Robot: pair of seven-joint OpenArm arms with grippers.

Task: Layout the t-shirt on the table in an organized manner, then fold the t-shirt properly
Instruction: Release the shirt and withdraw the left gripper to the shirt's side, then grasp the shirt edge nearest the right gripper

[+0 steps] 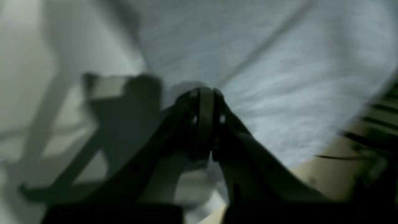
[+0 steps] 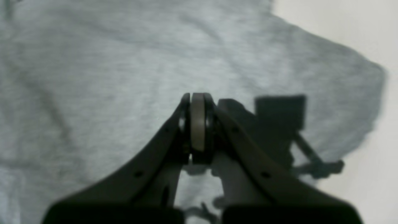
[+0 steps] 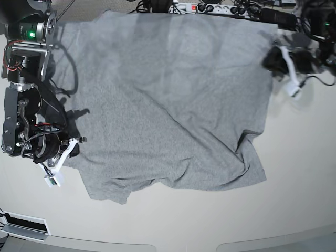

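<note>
The heather-grey t-shirt [image 3: 168, 105] lies spread plain side up on the white table [image 3: 294, 205], with creases and a turned-up fold near its lower right corner. At the shirt's left edge my right gripper [image 3: 72, 148] is shut. In the right wrist view its pads [image 2: 197, 124] press together over the grey cloth [image 2: 93, 77], nothing visible between them, with a sleeve [image 2: 351, 93] to the right. My left gripper [image 3: 270, 60] is blurred at the shirt's far right edge. The left wrist view shows that gripper [image 1: 203, 91] shut just over the fabric [image 1: 279, 77].
A power strip with cables [image 3: 210, 8] runs along the table's back edge. More cables and dark gear [image 3: 315, 31] crowd the back right corner. The right arm's base [image 3: 26, 52] stands at the left edge. The curved front edge [image 3: 157, 244] is near the shirt's lower hem.
</note>
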